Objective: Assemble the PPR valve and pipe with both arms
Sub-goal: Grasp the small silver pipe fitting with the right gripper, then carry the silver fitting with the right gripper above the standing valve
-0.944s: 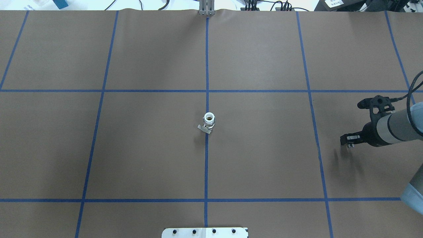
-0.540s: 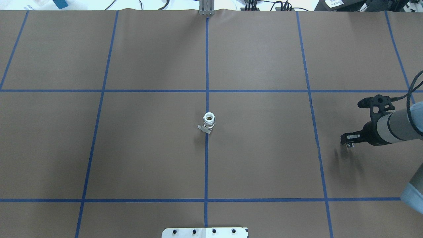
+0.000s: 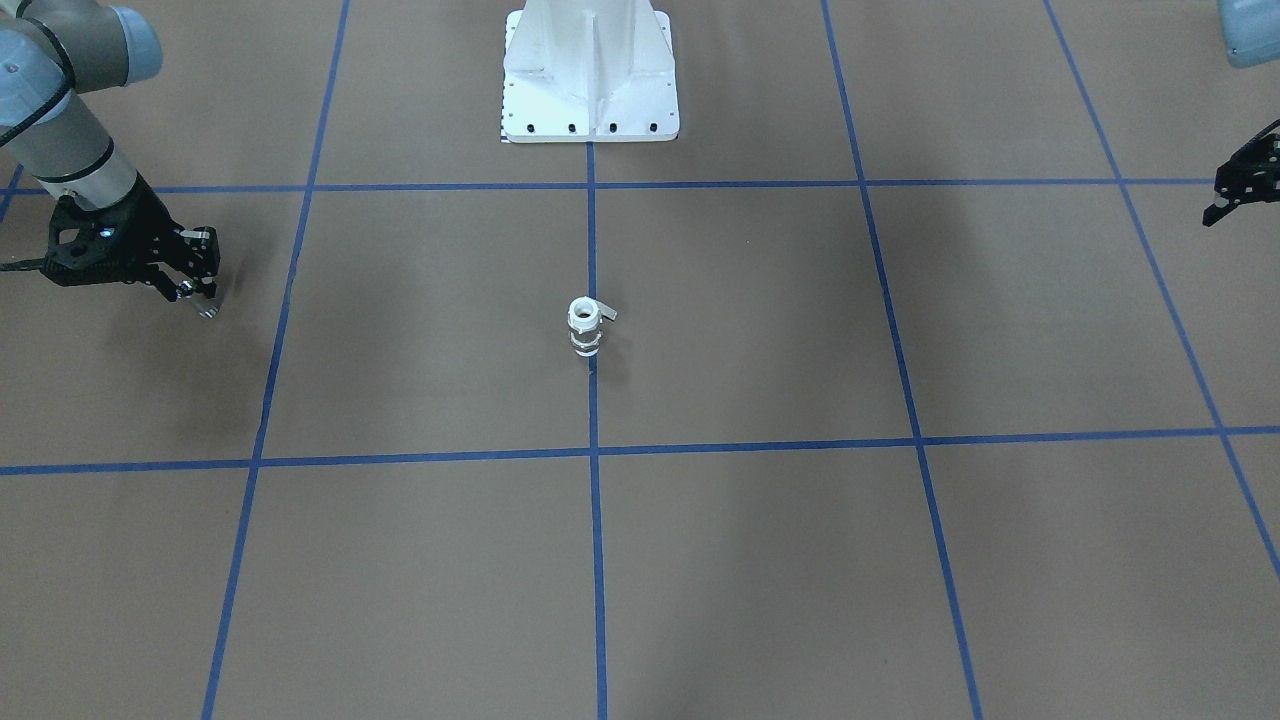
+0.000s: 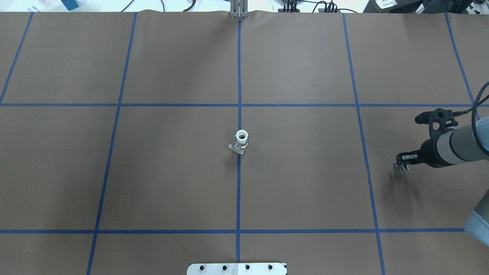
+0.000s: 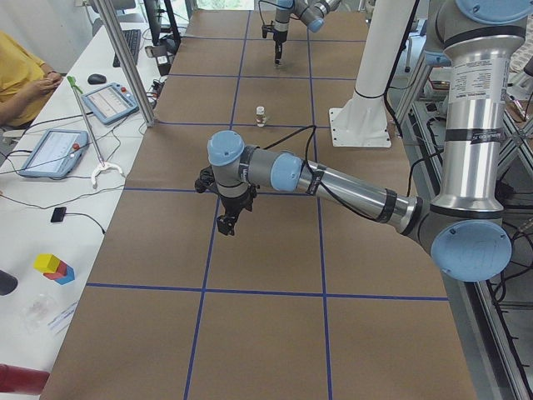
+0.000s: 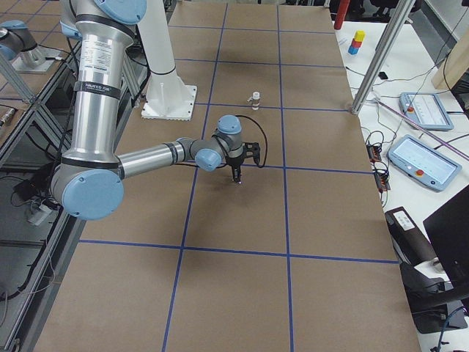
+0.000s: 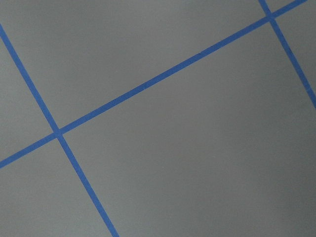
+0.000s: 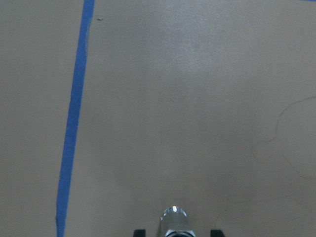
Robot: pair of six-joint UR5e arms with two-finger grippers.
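Observation:
The white PPR valve [image 4: 241, 140] stands upright on the centre blue line, its hollow top up and its lever to one side; it also shows in the front view [image 3: 585, 328]. My right gripper [image 4: 401, 165] hovers far to its right, a little above the table, still part open around the small chrome pipe [image 8: 174, 222], which also shows at the gripper's tip in the front view [image 3: 205, 300]. My left gripper [image 3: 1222, 208] hangs at the table's far left, out of the overhead view. Its wrist view shows only paper and tape, but the gripper is open.
The white bolted pedestal [image 3: 590, 80] stands at the robot's side of the table, in front of the valve. Blue tape lines [image 4: 238, 191] grid the brown paper. A metal post [image 4: 238, 9] rises at the far edge. Desks with tablets [image 5: 108, 102] and a seated person [image 5: 17, 75] lie beyond it.
My right gripper has drifted slightly to the right while the pipe stayed in place. The valve has not moved.

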